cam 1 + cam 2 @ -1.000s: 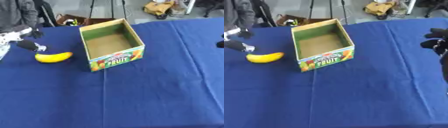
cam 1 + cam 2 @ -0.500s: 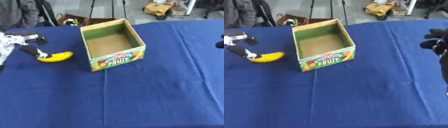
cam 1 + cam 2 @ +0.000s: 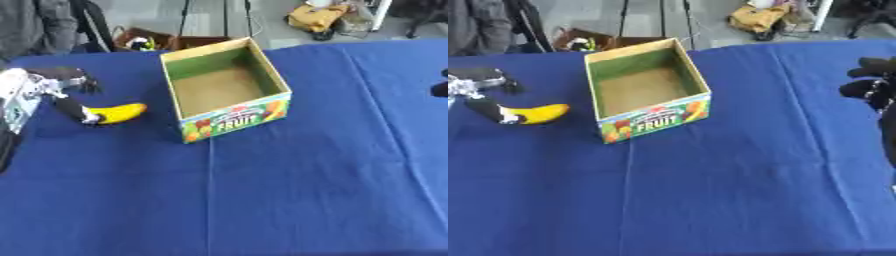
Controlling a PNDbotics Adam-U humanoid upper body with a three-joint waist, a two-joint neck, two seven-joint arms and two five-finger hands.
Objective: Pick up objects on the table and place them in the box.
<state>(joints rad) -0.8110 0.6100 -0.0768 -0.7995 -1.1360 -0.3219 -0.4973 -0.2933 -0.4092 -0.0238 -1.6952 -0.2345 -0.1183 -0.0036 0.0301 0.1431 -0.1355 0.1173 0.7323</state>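
Observation:
A yellow banana (image 3: 120, 112) lies on the blue tablecloth, left of the box. My left hand (image 3: 45, 89) comes in from the left edge, open. One dark finger (image 3: 73, 108) reaches down to the banana's left end and touches it, while the other fingers (image 3: 77, 77) spread out above it, clear of the fruit. The cardboard fruit box (image 3: 226, 86) stands open and empty at the table's upper middle. My right hand (image 3: 870, 84) shows at the right edge, fingers relaxed, holding nothing.
The blue table (image 3: 289, 190) stretches wide in front and to the right of the box. Beyond the far edge there is a brown basket (image 3: 138, 40) on the floor and a yellow bag (image 3: 317, 16). A person's sleeve shows at the upper left.
My left hand has moved down to the banana, and one finger now touches its left end. The banana, the box and my right hand have stayed in place.

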